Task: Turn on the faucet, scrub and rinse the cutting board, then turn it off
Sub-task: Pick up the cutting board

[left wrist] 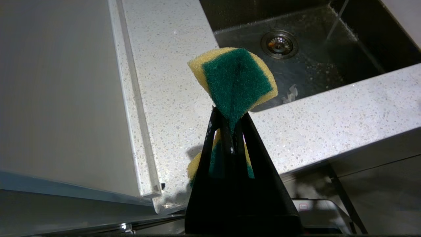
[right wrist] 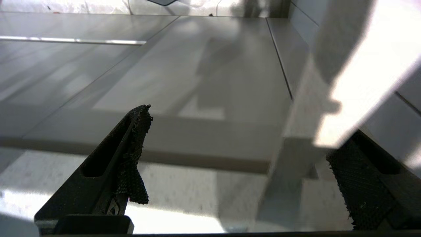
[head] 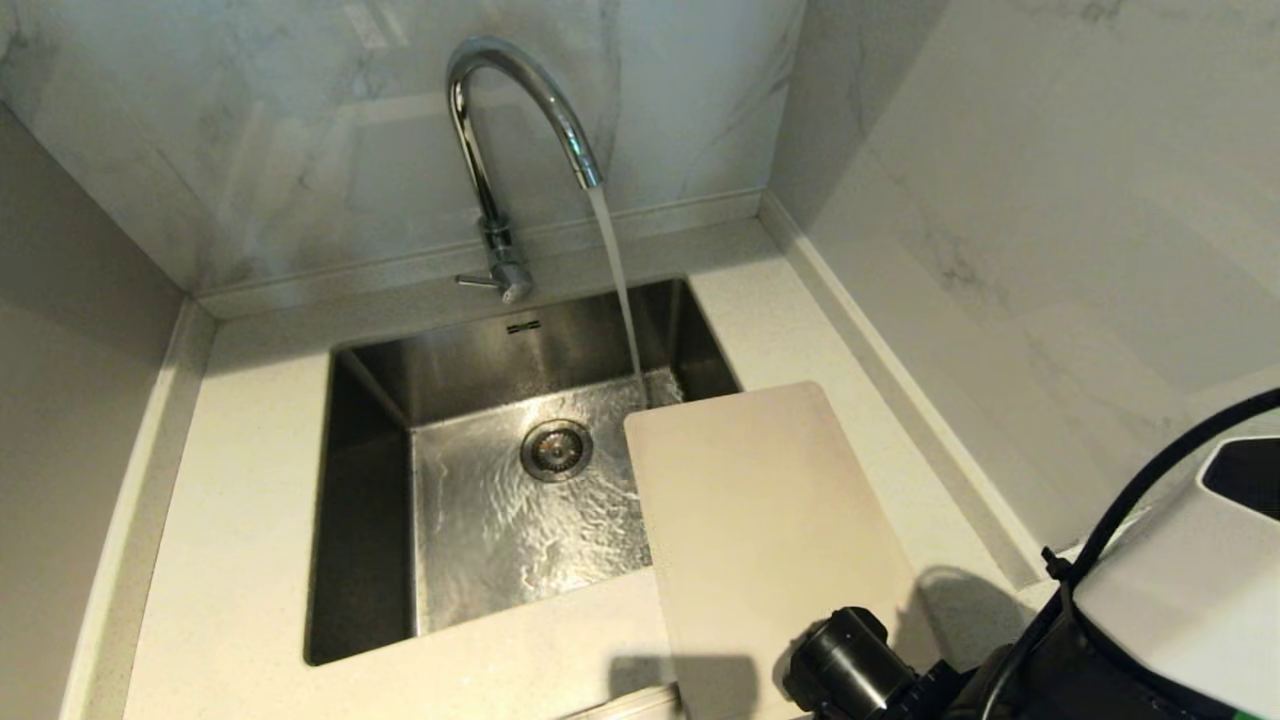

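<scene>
1. chrome gooseneck faucet [head: 500, 130] runs into the steel sink [head: 370, 480].
2. cream plastic cutting board [head: 770, 520] overhangs the sink's right rim.
3. left gripper [left wrist: 230, 121] clamps a yellow-green sponge [left wrist: 236, 79].
4. right gripper [right wrist: 243, 158] fingers spread apart, beside the board.

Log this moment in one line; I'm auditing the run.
faucet: running | board: on counter, overhanging sink | left gripper: shut on sponge | right gripper: open, empty

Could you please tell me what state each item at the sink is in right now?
faucet: running, water streaming into the sink.
sink: wet, drain uncovered.
cutting board: lying on the counter, one end over the basin, outside the stream.
sponge: pinched and folded.
left gripper: shut on the sponge.
right gripper: open, empty.
</scene>
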You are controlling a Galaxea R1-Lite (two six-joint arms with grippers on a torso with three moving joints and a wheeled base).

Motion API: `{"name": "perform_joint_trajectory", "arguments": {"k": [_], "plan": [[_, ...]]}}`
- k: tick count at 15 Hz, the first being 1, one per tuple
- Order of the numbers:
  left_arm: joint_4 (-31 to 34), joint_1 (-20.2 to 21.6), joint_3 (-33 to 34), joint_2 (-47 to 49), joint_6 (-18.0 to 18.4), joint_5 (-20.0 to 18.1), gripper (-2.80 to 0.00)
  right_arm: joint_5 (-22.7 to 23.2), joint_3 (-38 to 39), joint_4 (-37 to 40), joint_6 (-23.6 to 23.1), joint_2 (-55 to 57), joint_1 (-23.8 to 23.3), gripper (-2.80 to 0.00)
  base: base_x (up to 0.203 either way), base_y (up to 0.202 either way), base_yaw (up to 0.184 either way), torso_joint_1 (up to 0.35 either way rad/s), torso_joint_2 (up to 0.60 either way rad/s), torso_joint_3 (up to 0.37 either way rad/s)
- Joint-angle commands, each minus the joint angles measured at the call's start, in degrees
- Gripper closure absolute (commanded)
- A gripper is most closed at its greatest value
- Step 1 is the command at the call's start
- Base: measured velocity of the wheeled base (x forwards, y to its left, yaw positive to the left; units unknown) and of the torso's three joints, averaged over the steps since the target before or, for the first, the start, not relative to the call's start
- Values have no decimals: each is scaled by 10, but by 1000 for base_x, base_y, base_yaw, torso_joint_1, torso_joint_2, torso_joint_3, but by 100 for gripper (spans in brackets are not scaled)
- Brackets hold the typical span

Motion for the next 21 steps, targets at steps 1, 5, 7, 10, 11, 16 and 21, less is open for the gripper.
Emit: {"name": "perform_joint_trajectory", "arguments": {"k": [1, 5, 7, 10, 11, 16, 21], "plan": [[0, 0, 2, 1, 0, 0, 0, -8, 1, -22, 0, 28, 0, -280, 0, 0, 0, 0, 0, 0], [0, 0, 2, 1, 0, 0, 0, -24, 14, -78, 1, 52, 0, -280, 0, 0, 0, 0, 0, 0], [0, 0, 2, 1, 0, 0, 0, -27, 28, -111, 0, 58, 1, -280, 0, 0, 0, 0, 0, 0], [0, 0, 2, 1, 0, 0, 0, -34, 45, -158, 0, 71, 2, -280, 0, 0, 0, 0, 0, 0], [0, 0, 2, 1, 0, 0, 0, -35, 47, -163, -1, 72, 2, -280, 0, 0, 0, 0, 0, 0], [0, 0, 2, 1, -1, 0, 0, -41, 46, -164, -1, 72, 2, -280, 0, 0, 0, 0, 0, 0], [0, 0, 2, 1, -1, 0, 0, -47, 47, -164, -1, 70, 2, -237, 0, 0, 0, 0, 0, 0]]}}
